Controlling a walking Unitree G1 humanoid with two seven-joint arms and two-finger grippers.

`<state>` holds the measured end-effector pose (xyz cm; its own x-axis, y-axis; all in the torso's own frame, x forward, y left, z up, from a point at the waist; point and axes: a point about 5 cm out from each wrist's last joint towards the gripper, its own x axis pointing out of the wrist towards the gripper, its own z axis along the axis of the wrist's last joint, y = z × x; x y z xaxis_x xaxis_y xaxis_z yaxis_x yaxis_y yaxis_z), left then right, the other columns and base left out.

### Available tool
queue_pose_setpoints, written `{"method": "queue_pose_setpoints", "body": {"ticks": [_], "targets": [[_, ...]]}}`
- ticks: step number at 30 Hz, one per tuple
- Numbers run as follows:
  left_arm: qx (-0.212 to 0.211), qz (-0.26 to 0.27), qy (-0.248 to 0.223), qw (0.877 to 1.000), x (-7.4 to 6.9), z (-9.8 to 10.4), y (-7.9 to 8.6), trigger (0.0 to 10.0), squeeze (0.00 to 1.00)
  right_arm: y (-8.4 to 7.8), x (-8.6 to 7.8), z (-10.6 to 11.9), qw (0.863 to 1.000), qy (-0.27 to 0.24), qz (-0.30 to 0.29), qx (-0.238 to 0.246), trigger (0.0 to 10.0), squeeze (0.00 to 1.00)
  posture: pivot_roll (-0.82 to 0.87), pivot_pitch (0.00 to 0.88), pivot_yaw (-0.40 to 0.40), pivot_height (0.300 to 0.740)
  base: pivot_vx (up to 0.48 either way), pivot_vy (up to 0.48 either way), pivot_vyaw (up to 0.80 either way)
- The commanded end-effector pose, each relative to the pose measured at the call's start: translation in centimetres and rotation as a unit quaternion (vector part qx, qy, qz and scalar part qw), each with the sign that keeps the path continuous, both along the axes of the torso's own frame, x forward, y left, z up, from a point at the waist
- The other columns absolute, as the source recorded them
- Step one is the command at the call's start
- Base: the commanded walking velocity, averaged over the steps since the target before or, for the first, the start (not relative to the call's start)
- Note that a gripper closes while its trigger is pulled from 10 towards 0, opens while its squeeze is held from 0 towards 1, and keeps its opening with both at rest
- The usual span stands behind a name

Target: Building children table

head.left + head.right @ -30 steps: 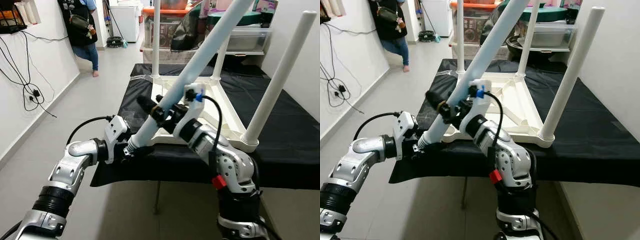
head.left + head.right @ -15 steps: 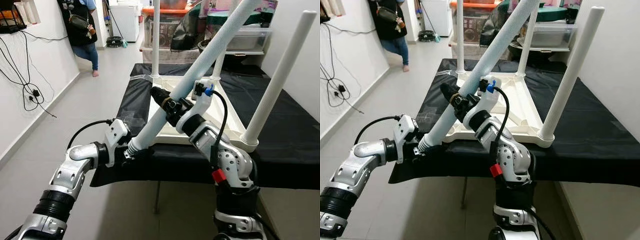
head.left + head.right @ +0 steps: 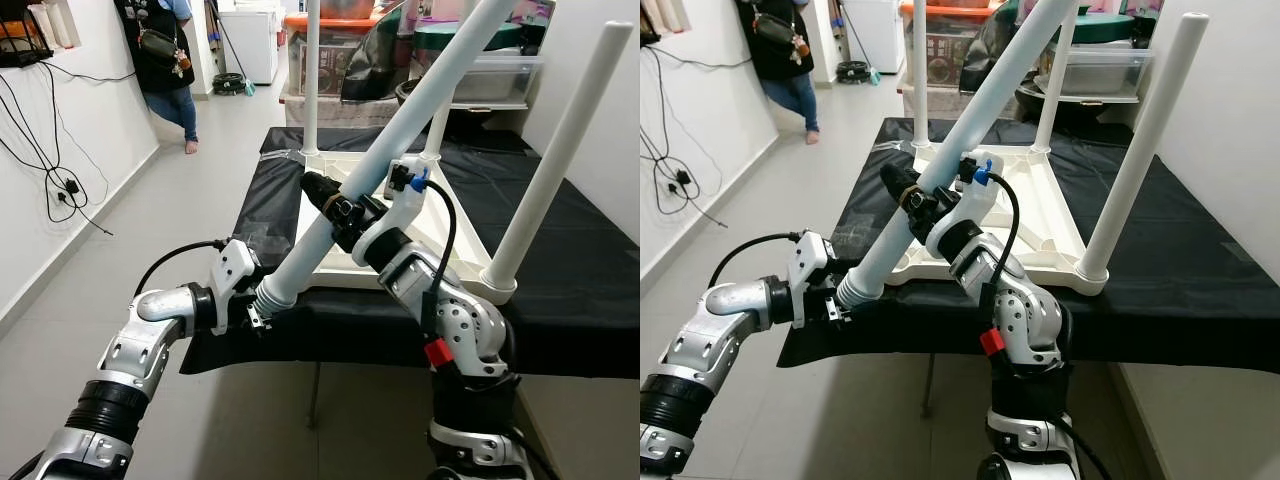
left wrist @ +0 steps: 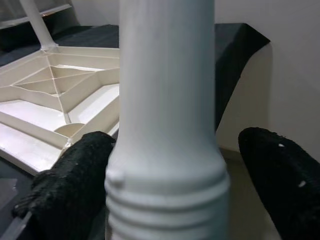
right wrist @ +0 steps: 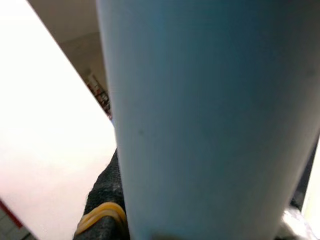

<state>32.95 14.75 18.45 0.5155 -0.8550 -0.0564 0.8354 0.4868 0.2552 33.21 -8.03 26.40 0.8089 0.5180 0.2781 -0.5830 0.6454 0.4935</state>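
- Head views: a room with a grey tiled floor [image 3: 100, 250], white walls, storage boxes at the far end and a person [image 3: 165, 60] standing far left. A table covered in black cloth [image 3: 560, 290] fills the middle and right.
- On the cloth lies a white tabletop [image 3: 400, 230], upside down, with three white legs already standing up from its far-left, far-right and near-right corners.
- The fourth leg [image 3: 400, 130] is loose. It slants from low at the near left, just off the cloth's near edge, up toward the far right.
- The left gripper [image 3: 262, 308] sits at the leg's lower, ribbed end. The right gripper [image 3: 330, 205] is clamped around the leg higher up, over the tabletop.
- Left wrist view: the ribbed screw end [image 4: 167, 200] stands between two black fingers [image 4: 75, 175]. One finger touches it, the other stands apart, so the left gripper is open around it. Beyond lies the tabletop's ribbed underside [image 4: 60, 100] with an empty socket at its near-left corner.
- Right wrist view: the leg [image 5: 210, 120] is very close, with a black finger [image 5: 107, 200] pressed against it, so this gripper grips the leg.
- Likely step: seating the screw end in the empty near-left corner. To do it well, stand the leg upright over the socket before turning it, so the threads catch straight.
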Motion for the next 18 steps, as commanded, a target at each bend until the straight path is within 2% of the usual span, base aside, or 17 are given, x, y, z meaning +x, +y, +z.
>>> {"method": "queue_pose_setpoints", "body": {"ticks": [1,3,4,5,6,8,9,11,12,14,15,18], "targets": [[-0.006,0.013,0.005,1.0,-0.1,-0.1,0.8,10.0,1.0,-0.4,0.3,0.8,1.0,-0.015,-0.017,0.007,0.0,0.0,0.06,0.0,-0.062,0.74,0.0,0.0,0.0],[-0.018,0.023,0.006,1.0,-0.5,0.0,1.1,10.0,1.0,-1.7,0.8,1.4,0.996,-0.042,-0.07,-0.023,0.0,0.0,0.06,0.0,-0.062,0.74,0.0,0.0,0.0],[-0.018,0.023,0.006,1.0,-0.5,0.0,1.1,10.0,1.0,-1.7,0.8,1.4,0.996,-0.042,-0.07,-0.023,0.0,0.0,0.06,0.0,-0.062,0.74,0.0,0.0,0.0],[-0.025,0.044,0.003,0.999,-0.9,0.0,1.5,10.0,1.0,-3.0,1.2,1.5,0.99,-0.06,-0.117,-0.058,0.0,0.0,0.07,0.0,-0.065,0.74,0.0,0.0,0.0],[-0.025,0.044,0.003,0.999,-0.9,0.0,1.5,10.0,1.0,-3.0,1.2,1.5,0.99,-0.06,-0.117,-0.058,0.0,0.0,0.07,0.0,-0.065,0.74,0.0,0.0,0.0],[-0.041,0.089,-0.003,0.995,-0.9,-0.1,2.0,10.0,1.0,-4.4,1.4,1.3,0.978,-0.072,-0.166,-0.103,0.0,0.0,0.07,0.0,-0.068,0.74,0.0,0.0,0.0],[-0.041,0.089,-0.003,0.995,-0.9,-0.1,2.0,10.0,1.0,-4.4,1.4,1.3,0.978,-0.072,-0.166,-0.103,0.0,0.0,0.07,0.0,-0.068,0.74,0.0,0.0,0.0],[-0.063,0.126,-0.003,0.99,-0.9,0.0,2.5,10.0,1.0,-5.3,1.5,0.9,0.969,-0.075,-0.194,-0.133,0.0,0.0,0.07,0.0,-0.07,0.74,0.0,0.0,0.0],[-0.08,0.151,-0.005,0.985,-1.0,0.0,2.6,10.0,0.0,-5.8,1.5,0.5,0.965,-0.068,-0.206,-0.145,0.0,0.0,0.08,0.0,-0.071,0.74,0.0,0.0,0.0],[-0.091,0.167,-0.005,0.982,-1.0,0.0,2.7,10.0,0.0,-6.1,1.5,0.2,0.963,-0.061,-0.213,-0.15,0.0,0.0,0.08,0.0,-0.071,0.74,0.0,0.0,0.0],[-0.102,0.193,-0.002,0.976,-1.0,-0.2,2.8,10.0,0.0,-6.4,1.5,-0.2,0.961,-0.049,-0.224,-0.157,10.0,0.0,0.07,0.0,-0.067,0.74,0.0,0.0,0.0],[-0.139,0.243,0.021,0.96,-1.4,-0.6,2.9,10.0,0.0,-7.3,1.3,-1.0,0.949,-0.04,-0.256,-0.178,10.0,0.0,0.07,0.0,-0.068,0.74,0.0,0.0,0.0]]}}
